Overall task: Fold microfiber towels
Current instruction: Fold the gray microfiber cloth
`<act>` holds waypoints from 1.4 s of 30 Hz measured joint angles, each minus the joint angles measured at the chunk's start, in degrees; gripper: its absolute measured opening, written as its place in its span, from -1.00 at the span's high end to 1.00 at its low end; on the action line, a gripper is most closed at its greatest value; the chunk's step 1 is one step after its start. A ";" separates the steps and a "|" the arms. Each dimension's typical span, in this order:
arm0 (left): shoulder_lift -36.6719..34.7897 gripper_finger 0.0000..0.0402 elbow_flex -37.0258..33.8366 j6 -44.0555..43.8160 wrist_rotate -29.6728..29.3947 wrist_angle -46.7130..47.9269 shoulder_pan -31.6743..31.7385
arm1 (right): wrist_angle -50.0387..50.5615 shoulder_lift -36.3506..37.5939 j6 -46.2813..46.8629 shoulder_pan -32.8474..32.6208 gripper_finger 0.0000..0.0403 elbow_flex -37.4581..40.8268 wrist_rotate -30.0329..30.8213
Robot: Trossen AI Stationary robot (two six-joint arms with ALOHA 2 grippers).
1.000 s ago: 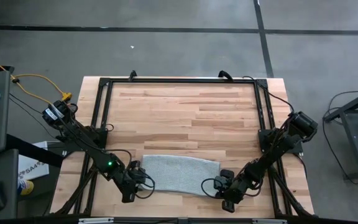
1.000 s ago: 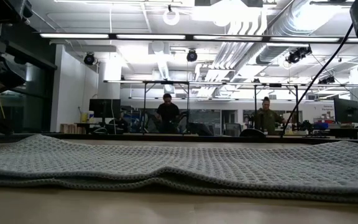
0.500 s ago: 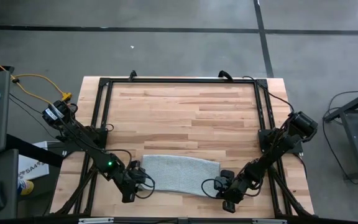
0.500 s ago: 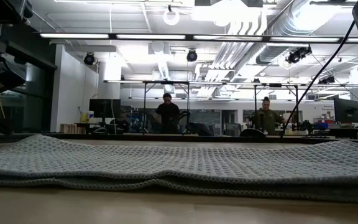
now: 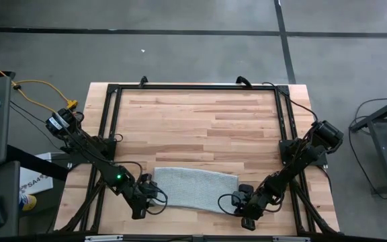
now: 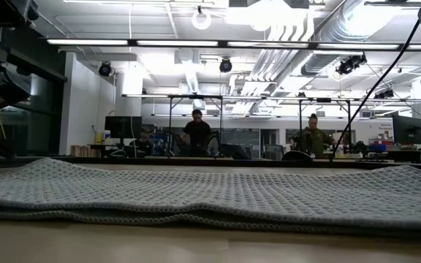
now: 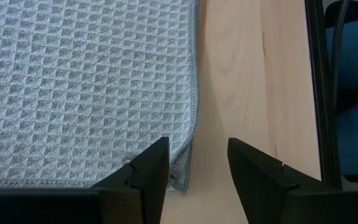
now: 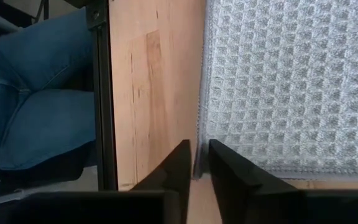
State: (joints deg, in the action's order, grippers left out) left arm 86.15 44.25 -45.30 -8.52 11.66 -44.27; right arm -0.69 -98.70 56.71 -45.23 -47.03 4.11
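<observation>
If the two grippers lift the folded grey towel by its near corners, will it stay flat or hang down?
The towel would probably sag between the left gripper and right gripper: in the low view its layers already lie in soft ripples. It looks light, and its waffle weave should give the fingers some grip.

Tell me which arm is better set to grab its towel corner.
Probably left. The left pincer is open astride the towel corner. The right pincer is narrower, at its towel edge.

Left gripper (image 7: pixel 197 168) low, fingers (image 7: pixel 145 177) parted; right gripper (image 8: pixel 197 167) low, fingers nearly closed.
</observation>
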 joint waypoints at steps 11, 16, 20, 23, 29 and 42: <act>0.00 0.18 0.00 0.00 0.00 -1.22 0.00 | 0.73 0.00 -1.93 0.00 0.22 0.00 3.26; 0.00 0.18 0.00 0.69 -0.35 -1.07 0.00 | 0.82 0.02 -3.70 0.02 0.15 0.01 5.35; 0.00 0.18 0.00 2.14 -2.87 -1.02 0.00 | 0.80 0.02 -4.13 0.25 0.15 0.00 6.45; 0.00 0.18 0.00 5.11 -4.84 -1.08 0.04 | 0.56 0.02 -4.14 0.98 0.17 0.00 5.98; 0.00 0.18 0.00 9.05 -5.63 -1.22 0.00 | -0.48 0.02 -4.11 3.17 0.19 0.00 6.02; 0.00 0.18 -1.23 2.12 -7.14 4.08 2.99 | -0.24 0.02 -3.87 7.62 0.19 0.01 7.69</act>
State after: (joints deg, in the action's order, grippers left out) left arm 86.15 43.02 -43.18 -15.66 15.73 -41.28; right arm -0.93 -98.67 52.85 -37.61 -47.02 11.81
